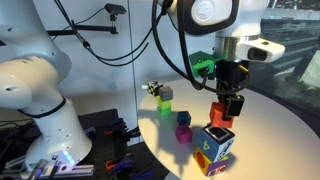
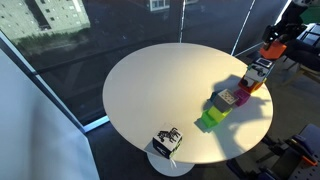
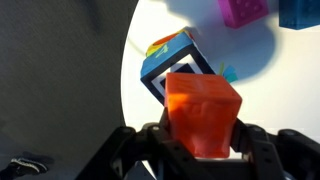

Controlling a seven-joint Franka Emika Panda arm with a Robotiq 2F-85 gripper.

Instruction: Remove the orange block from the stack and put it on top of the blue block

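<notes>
My gripper (image 3: 203,143) is shut on the orange block (image 3: 203,105) and holds it in the air just above the stack (image 3: 172,62), two large patterned cubes, the upper one with a black-framed white top. In both exterior views the orange block (image 1: 221,116) (image 2: 271,50) hangs above the stack (image 1: 214,149) (image 2: 258,72), not touching it. The blue block (image 3: 300,12) sits on the table past the stack, beside a magenta cube (image 3: 243,10). It also shows in an exterior view (image 1: 185,133).
A round white table (image 2: 150,95) carries everything. A magenta cube (image 1: 184,118), a grey cube on a green one (image 1: 165,97) and a small black-and-white object (image 1: 153,88) stand further along it. The table edge is close to the stack. The robot base (image 1: 40,110) stands beside the table.
</notes>
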